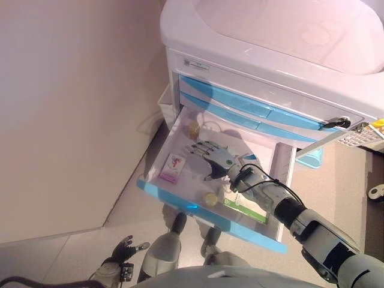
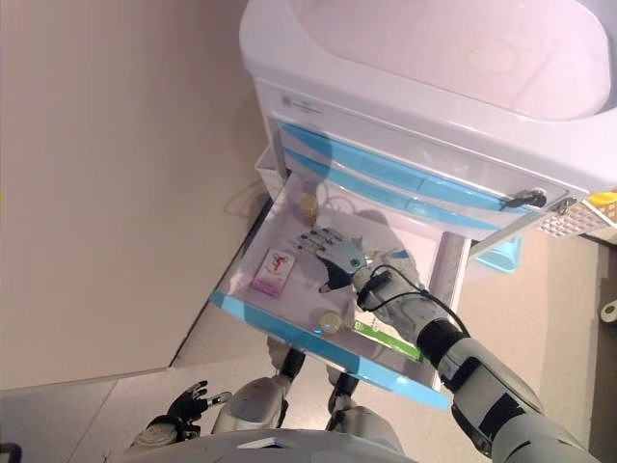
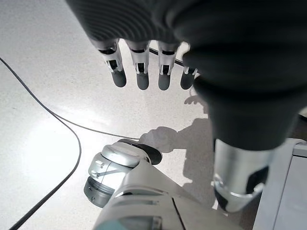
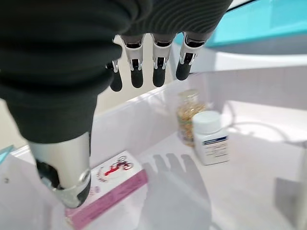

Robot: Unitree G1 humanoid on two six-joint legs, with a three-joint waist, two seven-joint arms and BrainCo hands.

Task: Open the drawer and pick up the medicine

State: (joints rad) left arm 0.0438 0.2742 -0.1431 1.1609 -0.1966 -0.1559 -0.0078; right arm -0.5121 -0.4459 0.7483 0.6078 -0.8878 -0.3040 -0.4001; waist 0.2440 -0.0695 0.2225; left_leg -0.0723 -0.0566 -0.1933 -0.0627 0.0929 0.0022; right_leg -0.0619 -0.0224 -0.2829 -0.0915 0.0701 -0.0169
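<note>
Down by the floor the left hand (image 1: 123, 247) hangs idle, fingers loosely spread. The drawer (image 1: 180, 201) stands pulled out, and the medicine lies inside it. Nearest its blue front are a small yellowish round container (image 1: 210, 198) and a green-and-white box (image 1: 245, 210). The pink-and-white box (image 4: 112, 184) lies flat by the left wall. The right hand (image 1: 215, 157) hovers over the middle, fingers straight, holding nothing. Farthest back stand one white-capped bottle (image 4: 210, 137) and one amber bottle (image 4: 187, 113). The bottle looks light, rigid and smooth (probably slippery), so it is best wrapped around its body.
</note>
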